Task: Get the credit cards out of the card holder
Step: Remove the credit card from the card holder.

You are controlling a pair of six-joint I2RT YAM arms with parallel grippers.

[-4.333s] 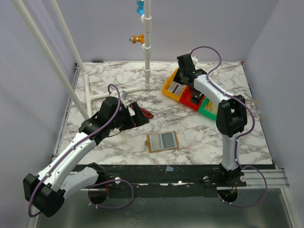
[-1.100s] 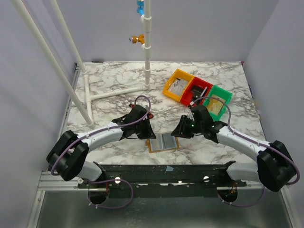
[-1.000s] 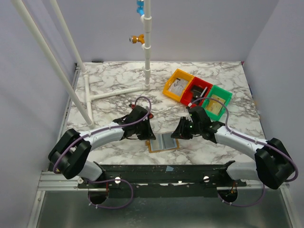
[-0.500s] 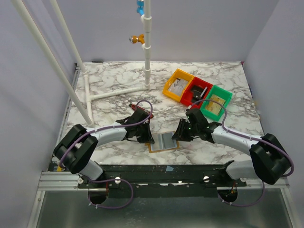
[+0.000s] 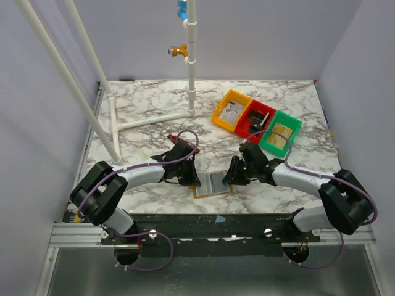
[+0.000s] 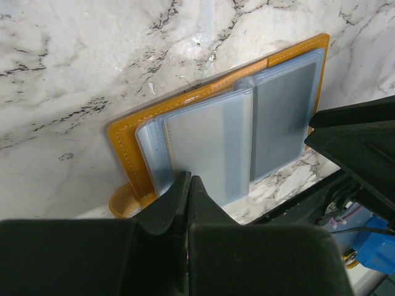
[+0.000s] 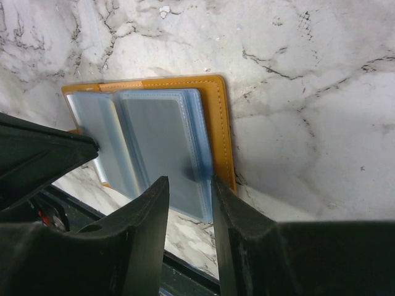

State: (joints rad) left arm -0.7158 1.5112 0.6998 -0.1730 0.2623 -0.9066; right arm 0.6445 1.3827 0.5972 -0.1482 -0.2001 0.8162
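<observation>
The mustard-brown card holder [image 5: 213, 191] lies open and flat near the table's front edge, its clear grey-blue sleeves facing up. Grey credit cards [image 6: 281, 117] [image 7: 157, 142] sit inside the sleeves. My left gripper [image 5: 192, 178] [image 6: 189, 179] is shut with nothing between its fingers, its tips over the holder's left page [image 6: 207, 148]. My right gripper [image 5: 229, 176] [image 7: 189, 182] is open, its fingers straddling the outer edge of the right sleeve beside the holder's brown border [image 7: 220, 123]. Whether either gripper touches the holder I cannot tell.
Orange [image 5: 229, 111], red [image 5: 256, 118] and green [image 5: 281, 132] bins stand in a row at the back right. A white pipe frame [image 5: 191, 61] rises at the back left. A red-and-black knife [image 5: 174, 137] lies behind my left gripper. The table's front edge [image 5: 216, 214] is just in front of the holder.
Both arms have come in from the sides and lowered onto the holder, left gripper at its left page, right gripper at its right edge. The right jaws have opened a little wider.
</observation>
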